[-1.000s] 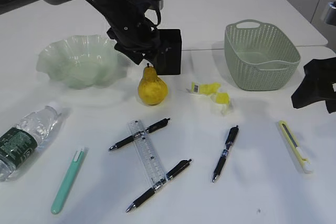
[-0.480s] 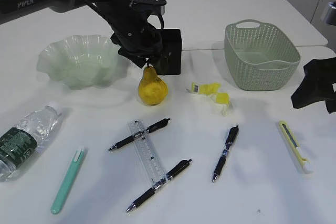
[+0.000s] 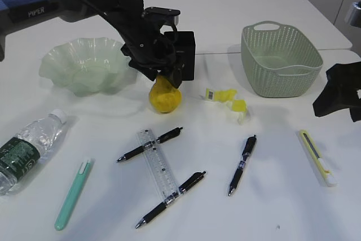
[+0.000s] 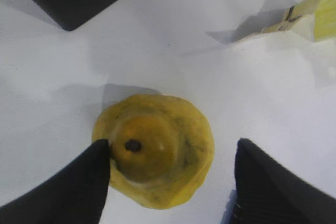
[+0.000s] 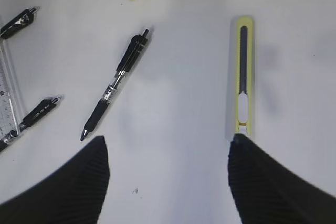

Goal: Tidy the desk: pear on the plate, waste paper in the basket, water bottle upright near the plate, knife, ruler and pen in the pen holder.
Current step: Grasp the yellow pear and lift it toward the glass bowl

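Since the step in hand looks like taking the pear for the plate, the notes run from the jaws outward.
Left jaws: apart; the left gripper (image 4: 170,179) straddles the pear (image 4: 155,148) from above, one finger touching its side by the stem, the other standing off with a gap.
Right jaws: apart, holding nothing; the right gripper (image 5: 168,182) hangs over the knife (image 5: 242,85) and a pen (image 5: 114,90) toward the table's right edge.
Pear: upright, mid-table toward the back, just in front of the pen holder (image 3: 183,55).
Plate: (image 3: 56,63) empty, near the back left, just beside the pear.
Grip advice: I would centre the jaws on the wide belly, come lower before closing, and close gently, since the skin looks smooth and the neck tapers.
Risk: a lopsided close could tip the pear toward the holder.
Paper: (image 3: 225,99) scraps lie just right of the pear; basket (image 3: 279,77) stands beyond them.
Bottle: (image 3: 25,148) lying down at the left edge.
Ruler: (image 3: 158,165) flat near the front, across two pens.
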